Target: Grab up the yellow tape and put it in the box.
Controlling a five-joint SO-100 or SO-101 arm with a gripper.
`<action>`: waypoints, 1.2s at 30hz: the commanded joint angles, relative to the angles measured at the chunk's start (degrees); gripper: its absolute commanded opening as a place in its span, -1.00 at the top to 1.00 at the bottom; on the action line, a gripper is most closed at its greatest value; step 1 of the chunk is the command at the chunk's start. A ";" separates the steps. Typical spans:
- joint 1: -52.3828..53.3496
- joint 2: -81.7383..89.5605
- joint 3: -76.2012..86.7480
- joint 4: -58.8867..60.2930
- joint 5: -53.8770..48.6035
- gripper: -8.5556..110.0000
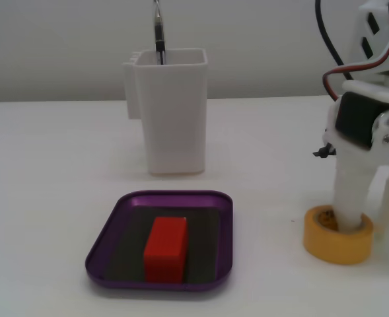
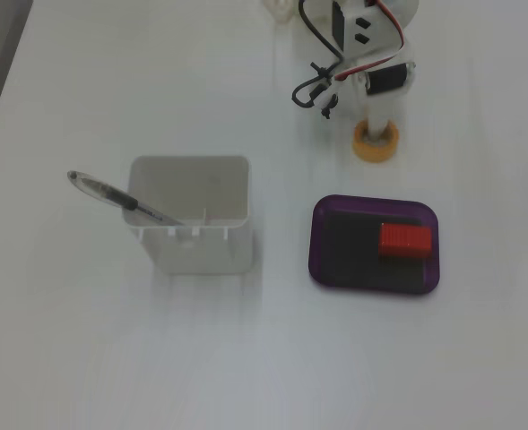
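Observation:
The yellow tape [image 1: 337,246] is a squat roll that rests on the white table at the right in a fixed view; it shows near the top in another fixed view [image 2: 375,149]. My gripper [image 1: 366,223] comes down from above. One white finger [image 1: 350,191] reaches into the roll's core, and the other finger stands just outside the roll's right wall, close against it. The gripper also shows from above [image 2: 377,134]. The box [image 1: 115,228] is a shallow purple tray to the left of the tape, seen from above too [image 2: 319,242].
A red block [image 1: 166,249] lies inside the purple tray [image 2: 405,240]. A tall white container [image 1: 172,119] with a pen [image 1: 158,33] in it stands behind the tray. The arm's cables [image 2: 313,85] hang beside the gripper.

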 commanded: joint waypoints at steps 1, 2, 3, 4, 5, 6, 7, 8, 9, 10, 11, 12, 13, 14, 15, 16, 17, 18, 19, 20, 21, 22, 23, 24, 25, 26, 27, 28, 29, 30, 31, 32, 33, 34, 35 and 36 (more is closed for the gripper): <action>-0.70 0.18 -0.88 -0.44 0.00 0.87; -0.79 0.35 -0.88 -0.44 0.00 0.86; -0.88 0.53 -0.97 -0.09 0.00 0.86; -0.97 0.70 -1.23 0.09 -0.09 0.87; -0.97 1.32 -2.11 0.35 -0.09 0.87; -0.88 2.46 -3.16 0.44 -0.09 0.87; -0.70 3.96 -3.96 0.44 -0.09 0.87; -0.62 5.62 -4.57 0.44 -0.09 0.87; -0.53 7.56 -5.01 0.44 -0.09 0.87; -0.44 9.58 -5.45 0.44 -0.35 0.87; -0.44 11.69 -5.98 0.44 -0.53 0.87; -0.35 13.80 -6.59 0.44 -0.62 0.87; -0.35 15.91 -7.21 0.44 -0.62 0.87; -0.26 17.84 -7.91 0.26 -0.62 0.87; -0.18 19.51 -8.53 -0.18 -0.62 0.87; -0.09 20.83 -9.14 -0.35 -0.62 0.87; -0.09 22.32 -9.76 -0.44 -0.62 0.87; 0.00 23.29 -10.37 -0.53 -0.44 0.87; 0.26 23.73 -10.90 -1.32 -0.18 0.87; 1.23 23.73 -11.25 -2.81 -0.18 0.87; 2.81 23.55 -11.43 -4.48 -0.09 0.87; 4.57 23.12 -11.43 -6.06 -0.09 0.87; 6.33 22.59 -11.43 -7.56 0.00 0.87; 7.56 21.88 -11.43 -8.96 0.00 0.87; 8.53 20.92 -11.43 -10.02 0.00 0.87; 9.49 19.78 -11.51 -10.81 0.00 0.87; 10.11 18.46 -11.51 -11.34 0.00 0.87; 10.72 17.23 -11.60 -12.04 0.00 0.87; 11.34 15.91 -11.60 -13.01 0.00 0.87; 11.78 14.77 -11.60 -13.80 0.00 0.87; 12.04 13.80 -11.69 -14.68 0.00 0.87; 12.22 12.83 -11.69 -15.56 0.00 0.87; 12.48 12.04 -11.69 -16.44 0.00 0.87; 12.48 11.25 -11.69 -17.23 0.00 0.87; 12.48 10.46 -11.69 -18.02 0.00 0.87; 12.48 9.58 -11.69 -18.72 0.00 0.87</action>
